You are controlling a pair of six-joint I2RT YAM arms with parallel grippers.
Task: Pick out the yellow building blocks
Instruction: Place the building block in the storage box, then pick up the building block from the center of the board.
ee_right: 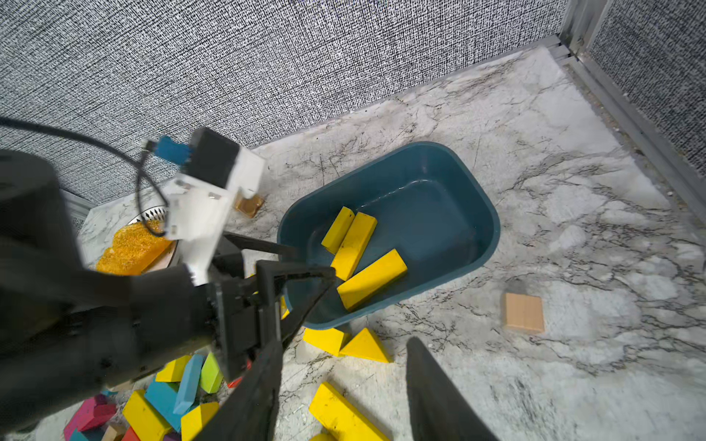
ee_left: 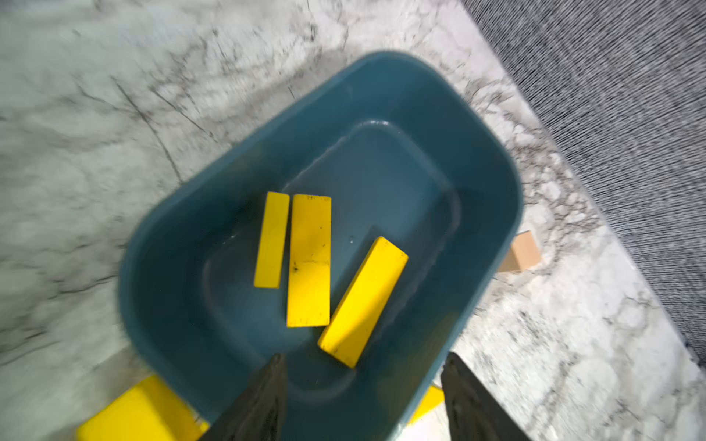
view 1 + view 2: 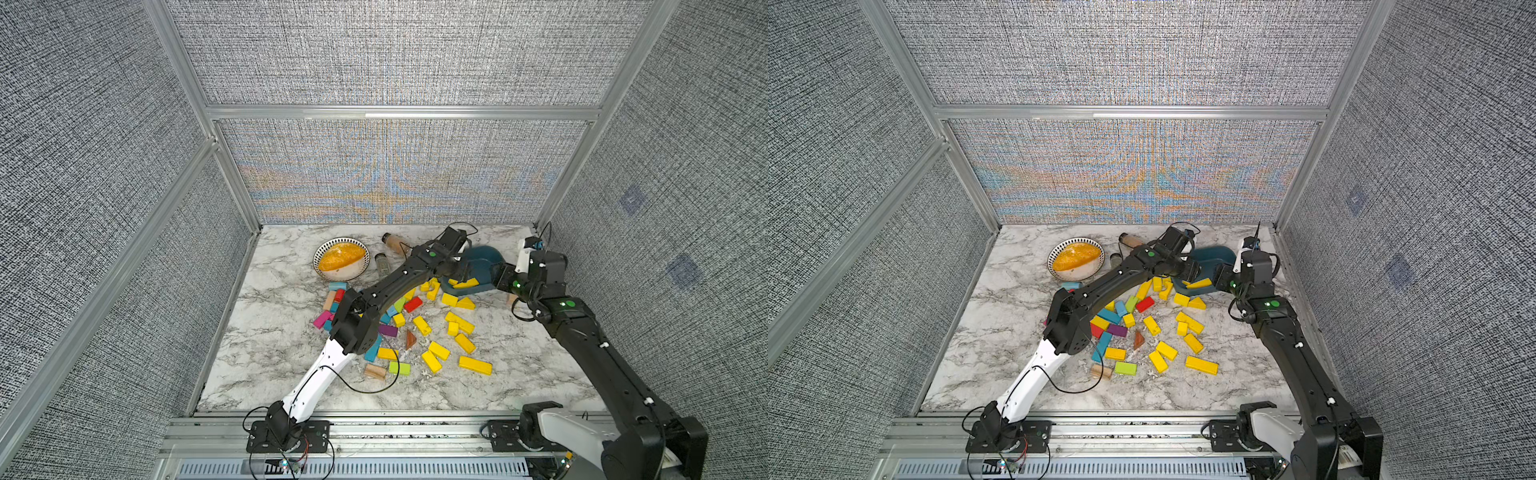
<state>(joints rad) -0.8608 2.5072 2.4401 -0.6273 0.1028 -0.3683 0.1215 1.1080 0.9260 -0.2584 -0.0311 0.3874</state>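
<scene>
Sorting step, release over the bin. Your left gripper (image 2: 363, 385) hangs above the near end of the teal bin (image 2: 477, 160), its fingers (image 2: 267, 397) spread apart and holding nothing; three yellow bars (image 2: 308, 259) lie loose on the bin floor. Your right gripper (image 1: 344, 385) waits just beside the bin's near wall, its fingers parted and empty, above a yellow wedge (image 1: 365, 347) on the counter (image 1: 573, 214).

Most of the yellow building blocks (image 3: 474, 365) lie scattered on the counter between the bin and the robot's base in both top views, mixed with blue, red, purple and lime-green blocks (image 3: 1125, 368). The task is judged to be at an early stage.

To finish this step well, lift your left arm straight up before swinging back, so the fingers clear the bin rim and do not drag it. Then choose an isolated bar, well apart from the lime-green pieces, and keep your arms from crossing.
</scene>
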